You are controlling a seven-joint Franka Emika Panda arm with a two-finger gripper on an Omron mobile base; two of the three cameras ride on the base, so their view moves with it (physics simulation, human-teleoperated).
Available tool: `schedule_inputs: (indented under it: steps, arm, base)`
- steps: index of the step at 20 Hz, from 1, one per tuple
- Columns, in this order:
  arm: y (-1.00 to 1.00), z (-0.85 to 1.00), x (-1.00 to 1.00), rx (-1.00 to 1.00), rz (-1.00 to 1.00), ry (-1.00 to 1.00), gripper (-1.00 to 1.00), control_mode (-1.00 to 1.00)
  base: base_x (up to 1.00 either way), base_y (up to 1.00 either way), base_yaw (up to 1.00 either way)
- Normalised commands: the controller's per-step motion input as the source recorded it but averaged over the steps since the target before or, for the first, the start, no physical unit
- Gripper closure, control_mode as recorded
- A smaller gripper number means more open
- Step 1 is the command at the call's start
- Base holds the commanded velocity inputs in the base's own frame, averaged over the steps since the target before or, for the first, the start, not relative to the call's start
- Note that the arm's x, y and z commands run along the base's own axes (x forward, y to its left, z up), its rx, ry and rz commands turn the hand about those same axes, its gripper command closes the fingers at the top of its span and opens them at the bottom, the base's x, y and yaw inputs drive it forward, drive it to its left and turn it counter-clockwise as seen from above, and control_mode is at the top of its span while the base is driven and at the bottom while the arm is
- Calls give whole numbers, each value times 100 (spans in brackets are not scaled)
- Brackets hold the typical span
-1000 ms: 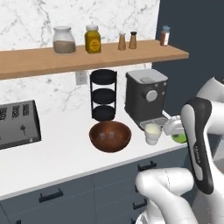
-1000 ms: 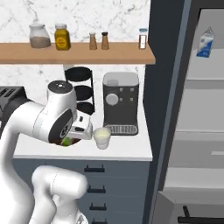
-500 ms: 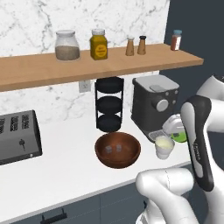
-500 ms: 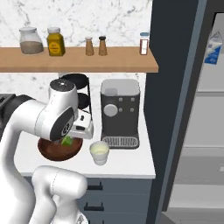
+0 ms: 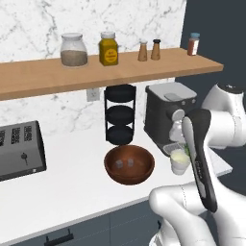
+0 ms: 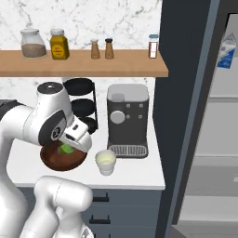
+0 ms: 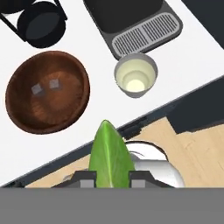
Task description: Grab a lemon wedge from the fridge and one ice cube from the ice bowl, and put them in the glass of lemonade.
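Observation:
My gripper is shut on the lemon wedge, a yellow-green sliver standing up between the two finger tips. It hangs above the counter's front edge, in front of the ice bowl and the cup. The glass of lemonade stands on the counter ahead and slightly right, in front of the coffee machine. The dark wooden ice bowl lies to its left with two ice cubes inside. In the right base view the lemon wedge shows green under the hand, left of the glass of lemonade. The fridge stands open at the right.
A dark coffee machine stands behind the cup, a black three-tier rack behind the bowl, a toaster far left. A wooden shelf with jars runs overhead. A milk carton sits in the fridge.
Both base views have shifted and closed in on the counter, so the base has driven. The wedge stays in the shut gripper, now nearer the cup.

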Motion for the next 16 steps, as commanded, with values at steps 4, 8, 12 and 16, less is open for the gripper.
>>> schedule_inputs:
  steps: [4, 8, 12, 16]
  arm:
    - [-3, -45, 95, 0, -4, 3, 100, -100]
    - [-7, -50, 100, 0, 0, 0, 100, -100]
    - [-30, -66, 73, 0, 0, 2, 100, -100]
    - [-52, -48, 30, 0, 0, 8, 100, -100]
  base:
    - [0, 0, 0]
    - [0, 0, 0]
    - [0, 0, 0]
    - [0, 0, 0]
